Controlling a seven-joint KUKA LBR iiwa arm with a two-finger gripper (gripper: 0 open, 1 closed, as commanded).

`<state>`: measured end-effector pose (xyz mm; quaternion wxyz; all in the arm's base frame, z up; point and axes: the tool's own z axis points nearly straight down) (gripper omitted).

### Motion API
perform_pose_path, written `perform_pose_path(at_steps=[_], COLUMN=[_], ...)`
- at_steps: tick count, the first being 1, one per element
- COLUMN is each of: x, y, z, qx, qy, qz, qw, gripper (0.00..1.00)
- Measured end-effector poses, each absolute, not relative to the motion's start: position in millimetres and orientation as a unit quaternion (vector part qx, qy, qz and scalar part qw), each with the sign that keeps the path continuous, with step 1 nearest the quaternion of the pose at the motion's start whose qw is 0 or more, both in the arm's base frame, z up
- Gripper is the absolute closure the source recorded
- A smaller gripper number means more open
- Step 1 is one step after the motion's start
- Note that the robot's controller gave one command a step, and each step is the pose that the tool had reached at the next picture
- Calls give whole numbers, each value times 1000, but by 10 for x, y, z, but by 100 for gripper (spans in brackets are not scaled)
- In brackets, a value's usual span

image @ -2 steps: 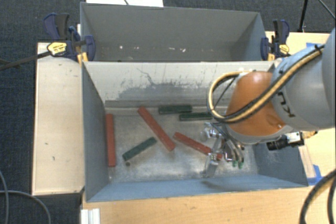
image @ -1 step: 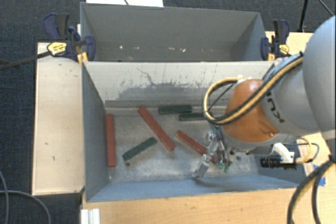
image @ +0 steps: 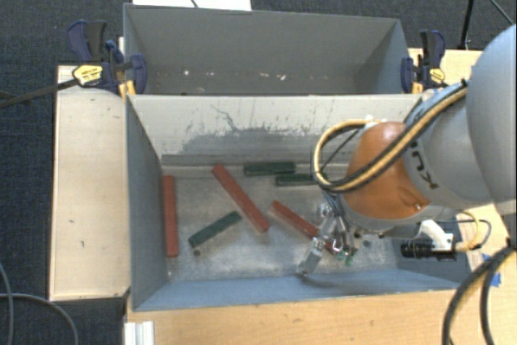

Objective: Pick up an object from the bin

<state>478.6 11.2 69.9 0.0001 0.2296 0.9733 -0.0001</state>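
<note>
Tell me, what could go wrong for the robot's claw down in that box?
Two things might go wrong. The gripper is low in the bin, close to the front wall, so it could scrape the metal. The nearest red stick points just one end toward it. Grabbed at that end, the stick might tip and slip out.
</note>
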Motion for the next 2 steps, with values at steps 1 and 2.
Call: perform_pose_path(at_steps=[1,2], x=[4786,4806], y=[112,109], z=[700,1592], qx=[228,225], qy=[974,974], qz=[0,1], qw=[0,4], gripper=[100,100])
